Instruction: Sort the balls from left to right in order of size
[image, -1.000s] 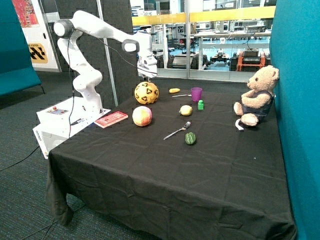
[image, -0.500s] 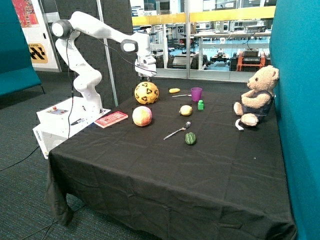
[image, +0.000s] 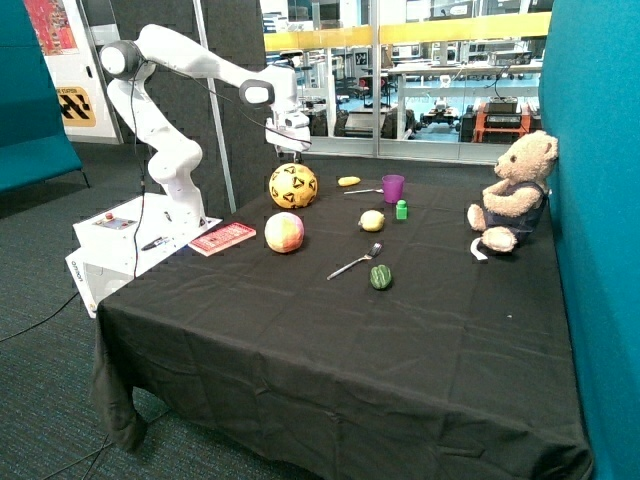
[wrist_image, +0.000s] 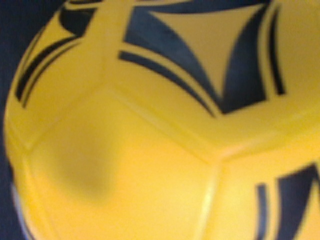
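The gripper (image: 291, 153) is hovering just above the big ball (image: 293, 185) at upper centre-left, jaws' opening impossible to tell, pink ball (image: 284, 232) below it, small ball (image: 372, 221) lying right.

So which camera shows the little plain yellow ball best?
The outside view: the small yellow ball sits whole on the black table near the purple cup. The wrist view misses it; the big yellow ball fills it.

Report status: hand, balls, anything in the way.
Hand above the large yellow ball, not touching. Pink-and-yellow ball and small yellow ball sit apart on the cloth. Fork lies in front of them.
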